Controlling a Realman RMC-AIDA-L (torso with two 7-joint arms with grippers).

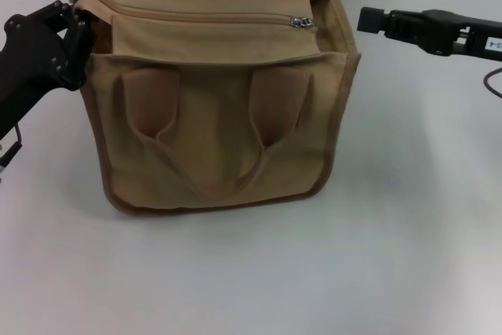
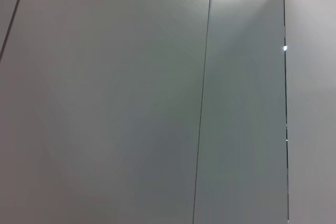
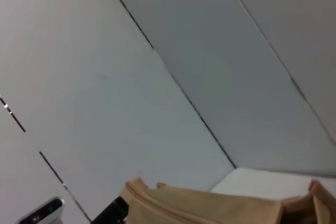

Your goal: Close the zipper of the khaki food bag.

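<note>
The khaki food bag (image 1: 212, 123) stands upright in the middle of the white table, handles hanging down its front. Its zipper (image 1: 204, 15) runs along the top and looks drawn together up to the silver pull tab (image 1: 303, 22), which lies near the bag's right end. My left gripper (image 1: 81, 17) is at the bag's top left corner, shut on the fabric there. My right gripper (image 1: 365, 20) hovers to the right of the bag, level with its top and apart from it. The right wrist view shows only the bag's upper edge (image 3: 210, 205).
The white table (image 1: 408, 233) stretches around the bag on all sides. Grey wall panels (image 2: 157, 103) stand behind it and fill the left wrist view. A cable (image 1: 494, 80) hangs from my right arm.
</note>
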